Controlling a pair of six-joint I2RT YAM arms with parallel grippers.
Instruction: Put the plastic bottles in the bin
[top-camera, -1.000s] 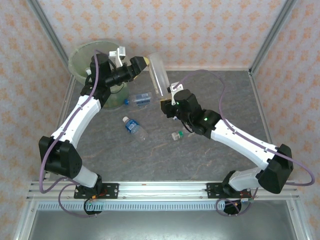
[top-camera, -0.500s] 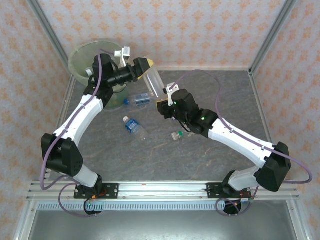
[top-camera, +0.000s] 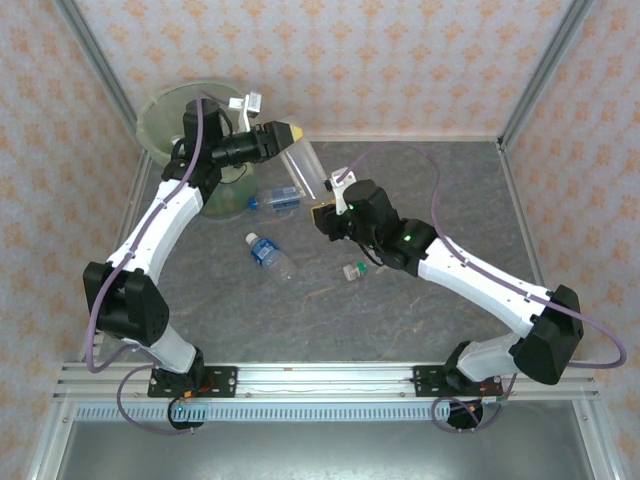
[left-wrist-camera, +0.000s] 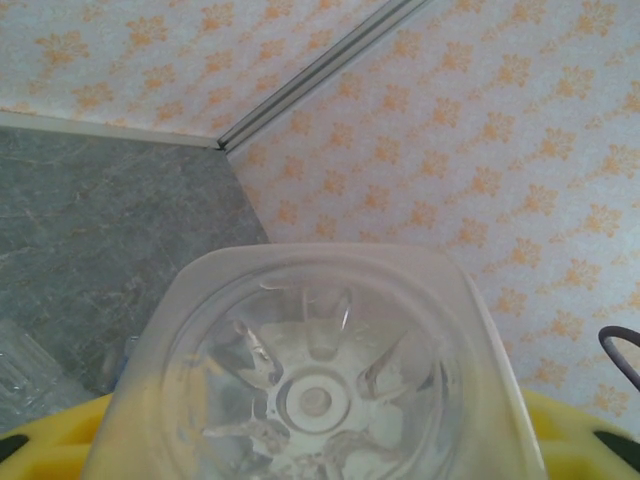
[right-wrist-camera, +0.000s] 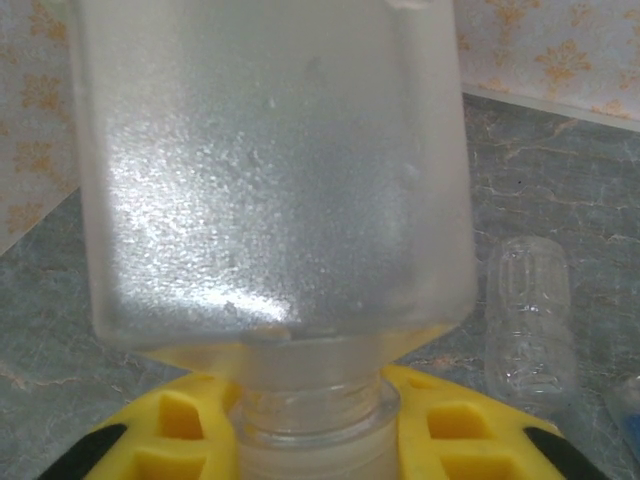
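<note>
One clear bottle (top-camera: 305, 168), upper centre beside the bin (top-camera: 158, 106), is gripped at its neck by the right gripper (top-camera: 326, 206). The left gripper (top-camera: 291, 135) has just been clamped, apparently, on its base, so a handover toward the bin is under way.

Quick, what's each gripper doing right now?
Left gripper: closed on the clear bottle at its base.
Right gripper: closed on that bottle's neck.

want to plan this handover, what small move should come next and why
Probably the right pincer should let go of the big clear bottle at its neck. The left pincer seems to clasp its base, and the bin sits on the left arm's side.
</note>
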